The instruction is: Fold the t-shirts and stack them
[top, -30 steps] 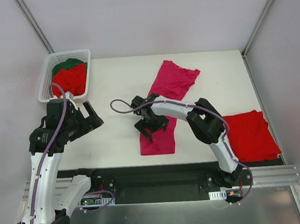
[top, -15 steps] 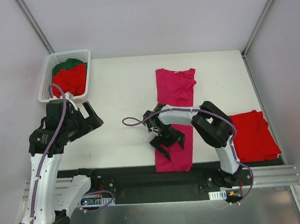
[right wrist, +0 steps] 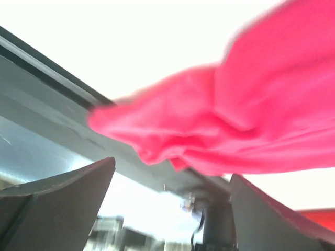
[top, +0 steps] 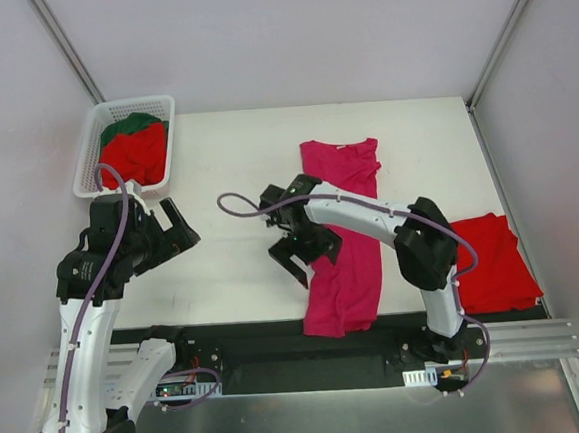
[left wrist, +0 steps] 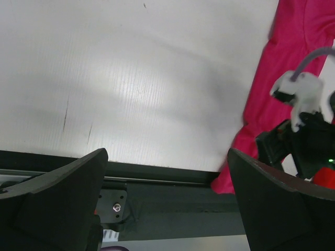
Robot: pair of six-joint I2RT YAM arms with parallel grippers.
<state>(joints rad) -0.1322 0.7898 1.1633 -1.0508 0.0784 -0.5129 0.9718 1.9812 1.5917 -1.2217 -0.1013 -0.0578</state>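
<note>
A magenta-pink t-shirt [top: 346, 234] lies as a long strip down the middle of the table, its lower end hanging over the front edge. My right gripper [top: 295, 264] stands open at the strip's left edge with nothing between its fingers. In the right wrist view, which is blurred, the magenta-pink t-shirt [right wrist: 235, 120] fills the area beyond the right gripper [right wrist: 170, 209]. My left gripper [top: 181, 225] is open above the table's left side, well clear of the cloth. From the left wrist, the left gripper [left wrist: 167, 209] frames the table edge, with the magenta-pink t-shirt [left wrist: 272, 89] to the right.
A folded red t-shirt [top: 489, 261] lies at the right edge of the table. A white lattice basket [top: 86, 152] at the back left holds a red t-shirt [top: 134, 153] and a dark green t-shirt [top: 142, 121]. The black front rail [left wrist: 172, 183] runs below the table.
The right gripper swung down toward the front edge, then back up and left. The magenta-pink shirt went from a bent diagonal to a straight, longer strip overhanging the front. The left arm stayed still.
</note>
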